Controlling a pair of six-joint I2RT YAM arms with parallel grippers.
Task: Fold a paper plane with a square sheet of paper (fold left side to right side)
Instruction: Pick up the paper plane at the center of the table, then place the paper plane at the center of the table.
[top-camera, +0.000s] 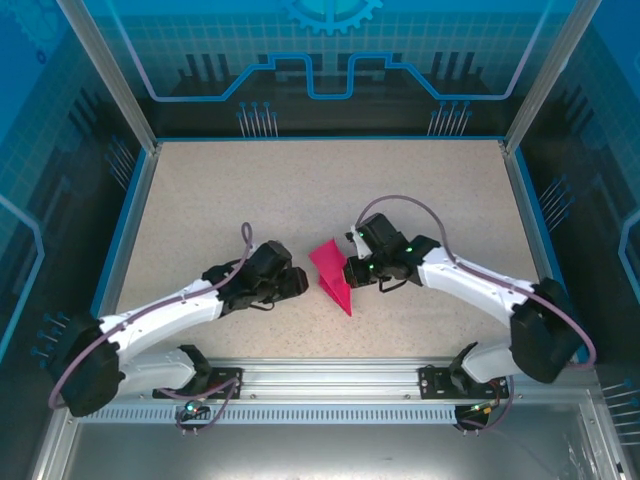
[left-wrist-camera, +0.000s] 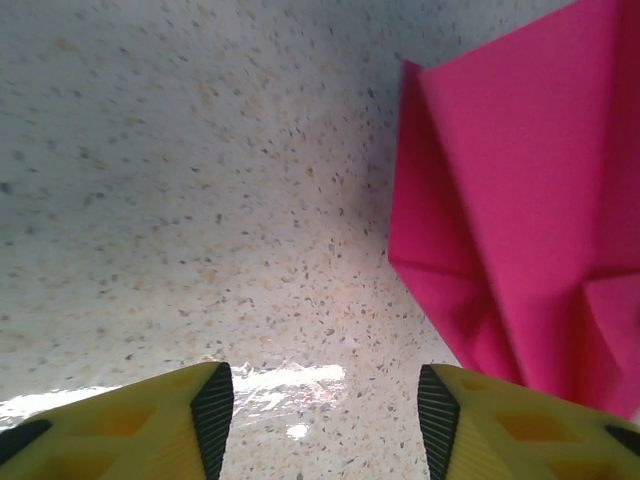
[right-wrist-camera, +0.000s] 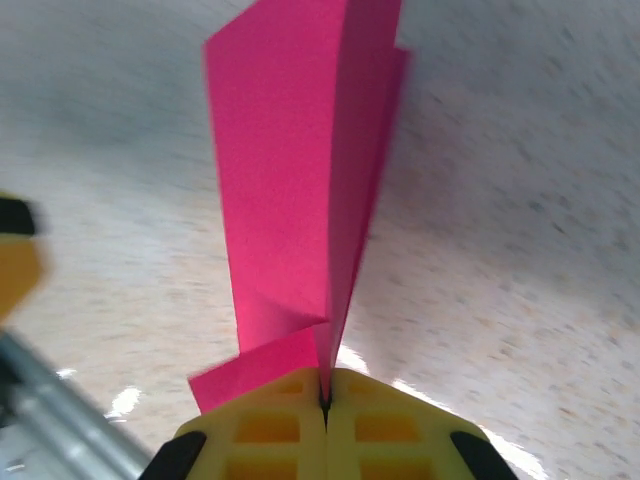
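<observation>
The magenta-pink paper (top-camera: 331, 273) is folded into a narrow pointed shape at the middle of the table, its tip toward the near edge. My right gripper (top-camera: 350, 271) is shut on its right edge; in the right wrist view the yellow fingers (right-wrist-camera: 270, 430) pinch the paper's layers (right-wrist-camera: 295, 180), which rise away from the jaws. My left gripper (top-camera: 298, 283) stands open just left of the paper, apart from it. In the left wrist view the paper (left-wrist-camera: 520, 210) lies ahead and to the right of the gap of the left gripper (left-wrist-camera: 325, 405), with bare table between the pads.
The speckled beige table (top-camera: 330, 190) is ringed by a blue rim (top-camera: 320, 139) and dark, blue-patterned walls. A metal rail (top-camera: 330, 375) carrying both arm bases runs along the near edge.
</observation>
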